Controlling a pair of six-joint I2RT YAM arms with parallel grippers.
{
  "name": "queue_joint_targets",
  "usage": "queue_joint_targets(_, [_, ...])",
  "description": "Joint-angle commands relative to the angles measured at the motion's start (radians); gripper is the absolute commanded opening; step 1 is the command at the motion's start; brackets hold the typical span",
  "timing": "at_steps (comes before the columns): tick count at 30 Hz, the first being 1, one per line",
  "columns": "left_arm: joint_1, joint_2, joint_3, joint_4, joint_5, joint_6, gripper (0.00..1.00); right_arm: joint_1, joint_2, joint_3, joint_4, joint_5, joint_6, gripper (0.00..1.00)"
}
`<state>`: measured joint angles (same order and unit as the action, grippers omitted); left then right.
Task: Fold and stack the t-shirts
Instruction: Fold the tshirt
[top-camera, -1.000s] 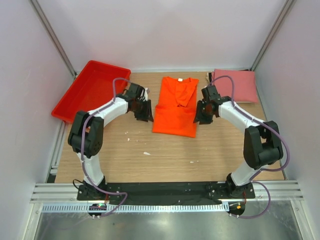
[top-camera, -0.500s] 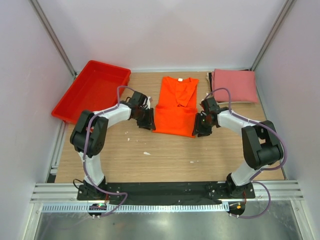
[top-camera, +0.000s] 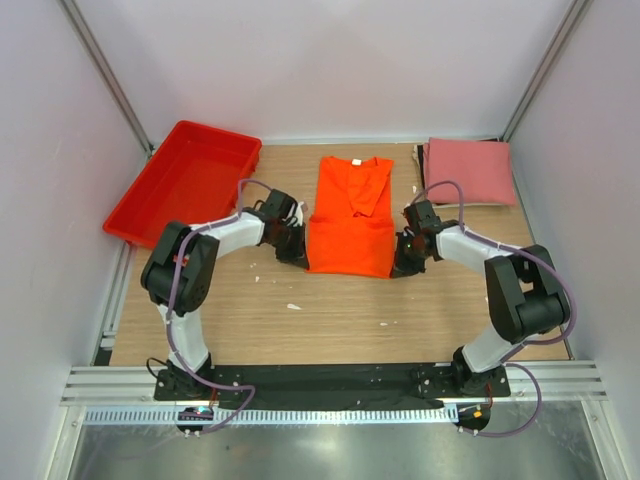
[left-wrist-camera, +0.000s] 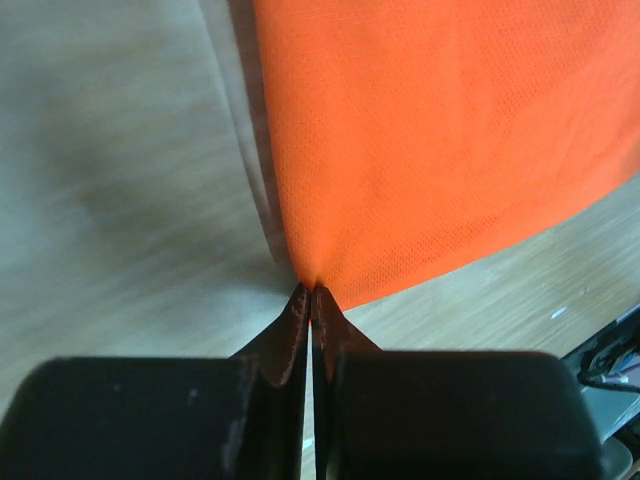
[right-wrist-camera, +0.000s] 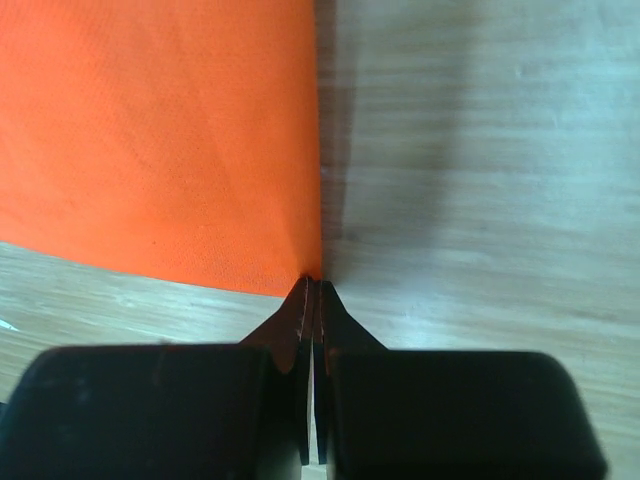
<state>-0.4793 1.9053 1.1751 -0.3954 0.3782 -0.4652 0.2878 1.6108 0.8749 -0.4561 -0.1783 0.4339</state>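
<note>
**A:** Orange t-shirt (top-camera: 349, 215): where is it lying?

**B:** Flat on the wooden worktop (top-camera: 330, 320), about midway across. Its collar points toward the far wall, and one sleeve is folded in over the chest.

**A:** And the left fingers (left-wrist-camera: 292, 325)?

**B:** Clenched on the shirt's near left corner. In the left wrist view the two tips meet, with the point of the cloth nipped between them. The fabric fans away from the pinch, and a shadow runs along its side edge.

**A:** The right fingers (right-wrist-camera: 300, 305)?

**B:** Much the same on the other side. They are pressed together on the near right corner, just where the hem meets the side edge.

**A:** How do the arms sit?

**B:** From above, both reach in low, one wrist at each end of the hem with the shirt between them.

**A:** The pink t-shirt (top-camera: 468, 172)?

**B:** Folded into a neat rectangle at the far right corner of the worktop. It is well apart from the orange one and clear of both arms.

**A:** Anything else?

**B:** A red plastic tray (top-camera: 185, 180) sits at the far left, set at an angle. There is also a small white scrap (top-camera: 293, 306) on the wood near the left arm.
</note>
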Motion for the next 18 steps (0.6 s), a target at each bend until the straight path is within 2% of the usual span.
queue_joint_targets(1, [-0.05,-0.103,-0.069,-0.036,-0.034,-0.042,0.0,0.004,-0.086,-0.046,-0.081,0.063,0.054,0.01])
queue_joint_targets(6, [-0.137,-0.227,-0.21,-0.034,-0.125,-0.098,0.0,0.014,-0.248,-0.167,-0.122,0.079,0.17,0.01])
queue_joint_targets(11, [-0.188,-0.328,-0.33,0.003,-0.148,-0.176,0.0,0.048,-0.394,-0.29,-0.13,0.048,0.294,0.01])
queue_joint_targets(13, [-0.191,-0.354,-0.365,0.009,-0.151,-0.188,0.1,0.06,-0.452,-0.323,-0.13,0.04,0.315,0.03])
queue_joint_targets(14, [-0.191,-0.365,-0.368,0.006,-0.147,-0.191,0.23,0.06,-0.469,-0.327,-0.13,0.028,0.318,0.07])
queue_joint_targets(15, [-0.191,-0.379,-0.364,0.001,-0.147,-0.191,0.28,0.06,-0.482,-0.321,-0.138,0.03,0.319,0.13])
queue_joint_targets(16, [-0.193,-0.39,-0.356,-0.006,-0.15,-0.185,0.35,0.06,-0.508,-0.312,-0.148,0.031,0.313,0.24])
queue_joint_targets(18, [-0.188,-0.408,-0.329,-0.048,-0.173,-0.147,0.41,0.059,-0.523,-0.262,-0.153,0.039,0.28,0.31])
